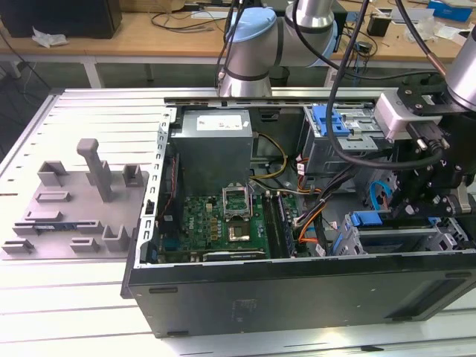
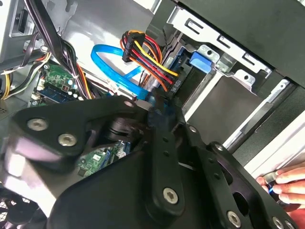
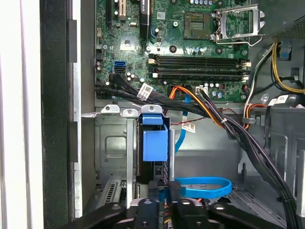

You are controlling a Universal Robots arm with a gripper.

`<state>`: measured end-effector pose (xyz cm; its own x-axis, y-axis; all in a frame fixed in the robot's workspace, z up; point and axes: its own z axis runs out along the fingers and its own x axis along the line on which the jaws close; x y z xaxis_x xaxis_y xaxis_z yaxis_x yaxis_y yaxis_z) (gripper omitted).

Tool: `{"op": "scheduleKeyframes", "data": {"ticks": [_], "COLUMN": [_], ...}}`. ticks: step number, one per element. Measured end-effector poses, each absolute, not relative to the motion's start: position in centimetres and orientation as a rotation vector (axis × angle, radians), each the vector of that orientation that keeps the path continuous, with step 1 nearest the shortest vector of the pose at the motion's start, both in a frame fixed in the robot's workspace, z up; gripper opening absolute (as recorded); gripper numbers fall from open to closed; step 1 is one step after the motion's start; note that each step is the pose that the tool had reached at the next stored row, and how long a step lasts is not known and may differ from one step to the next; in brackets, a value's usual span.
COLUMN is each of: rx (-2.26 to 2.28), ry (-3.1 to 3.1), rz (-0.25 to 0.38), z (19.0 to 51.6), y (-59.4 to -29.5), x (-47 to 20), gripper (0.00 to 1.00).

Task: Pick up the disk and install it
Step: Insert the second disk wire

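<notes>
The disk (image 3: 155,143) stands edge-on in a slot of the metal drive cage, and its blue carrier tab faces me in the first wrist view. That tab (image 1: 366,219) sits at the case's front corner on the exterior view's right, and it shows again in the second wrist view (image 2: 204,62). My gripper (image 3: 164,192) hangs inside the open computer case (image 1: 297,286), at the disk's near end. Its fingers stand close together with only a thin gap and hold the disk. The gripper's black body (image 1: 420,197) reaches down over the cage. Most of the disk is hidden inside the slot.
Black, orange and blue cables (image 3: 205,107) cross between the cage and the motherboard (image 3: 190,47). A person's hand (image 2: 286,183) rests at the case's outer edge. A grey slotted fixture (image 1: 74,212) lies on the table at the exterior view's left. Another blue carrier (image 1: 331,123) sits in the rear bay.
</notes>
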<state>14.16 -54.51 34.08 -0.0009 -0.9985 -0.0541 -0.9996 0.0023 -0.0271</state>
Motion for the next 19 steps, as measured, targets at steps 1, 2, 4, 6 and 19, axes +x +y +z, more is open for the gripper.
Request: {"op": "scheduleKeyframes", "data": {"ticks": [1,2,4,6,19], "rx": [-2.179,-2.179,-2.18,-2.18,-2.193], "ry": [2.183,2.183,2.183,2.183,2.19], "rz": [0.029,0.029,0.028,0.028,0.0], "z": [34.2,34.3,34.7,35.2,37.3], "y": [-54.5,-54.5,-54.5,-54.5,-53.4], "x": [14.2,14.2,14.2,14.2,12.0], "gripper": [0.23,0.3,0.3,0.3,0.11]}}
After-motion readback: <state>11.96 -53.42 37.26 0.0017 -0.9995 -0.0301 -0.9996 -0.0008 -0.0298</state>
